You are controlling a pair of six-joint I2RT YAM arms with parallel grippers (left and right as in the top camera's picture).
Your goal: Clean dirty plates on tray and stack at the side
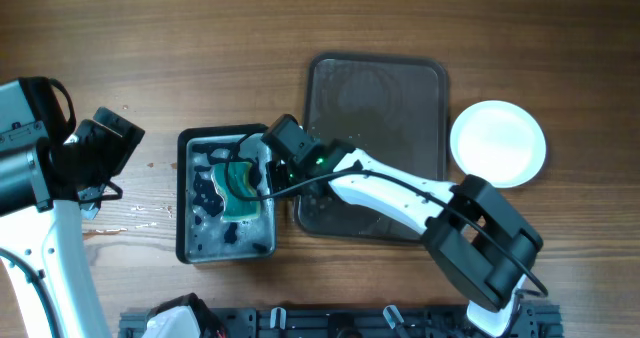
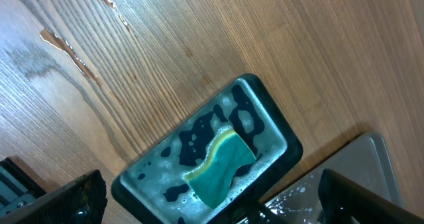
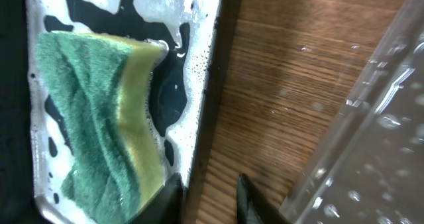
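Note:
The white plates (image 1: pixel 498 143) sit on the wood just right of the tray, no blue smear showing; I cannot tell how many are stacked. The dark tray (image 1: pixel 375 88) holds only water drops; its corner shows in the left wrist view (image 2: pixel 374 158) and its edge in the right wrist view (image 3: pixel 377 111). My right gripper (image 1: pixel 260 168) hangs over the right rim of the black tub, fingers a little apart and empty (image 3: pixel 209 197), beside the green sponge (image 3: pixel 93 118). My left gripper (image 1: pixel 115 138) is wide open and empty (image 2: pixel 212 207), left of the tub.
The black tub (image 1: pixel 190 228) of soapy water with the green-yellow sponge (image 1: pixel 240 183) stands left of the tray, and also shows in the left wrist view (image 2: pixel 271 111). Water streaks lie on the wood (image 2: pixel 69 52). A rack runs along the front edge (image 1: pixel 330 323).

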